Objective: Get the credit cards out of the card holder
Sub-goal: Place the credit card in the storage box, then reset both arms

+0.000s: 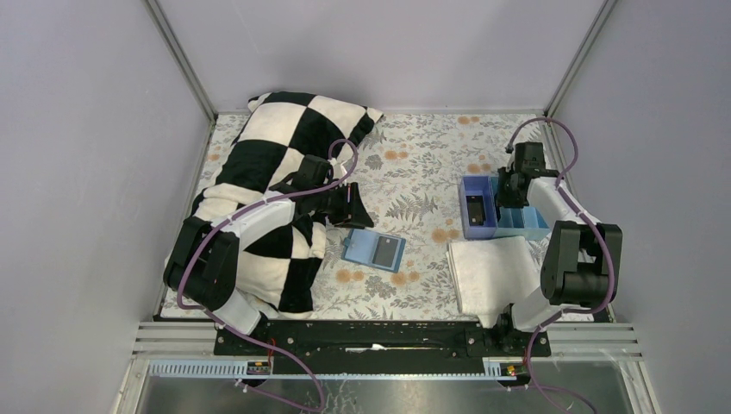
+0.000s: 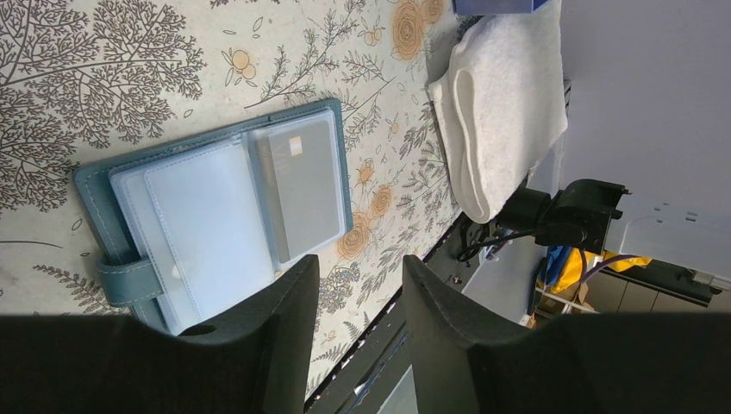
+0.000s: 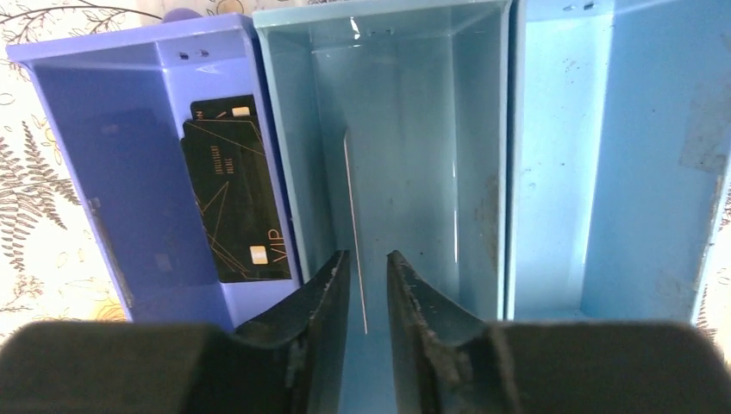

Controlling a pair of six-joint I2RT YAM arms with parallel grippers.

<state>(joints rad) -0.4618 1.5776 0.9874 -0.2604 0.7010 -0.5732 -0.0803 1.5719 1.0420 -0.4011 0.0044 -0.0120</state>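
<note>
While the teal leather card holder point(image 1: 373, 250) is lying open and flat on the floral tablecloth point(image 1: 414, 164), bare cloth is showing along its near and right sides. Right of the holder, a folded white towel point(image 1: 491, 272) is sitting by the front edge. Just behind the holder, the left gripper point(image 1: 349, 207) is hovering, jaws spread around nothing. Its wrist view is showing what the top view is not: clear sleeves and one grey chip card point(image 2: 302, 185) inside. Farther right of the holder, the right gripper point(image 1: 509, 185) is hanging over the light-blue plastic bin point(image 3: 483, 129), fingers narrowly apart and letting go of a thin card. Black gold-lined cards point(image 3: 233, 198) are lying in the adjoining purple plastic bin point(image 3: 103, 172). A black-and-white checkered blanket point(image 1: 276, 164) is filling the far left.
</note>
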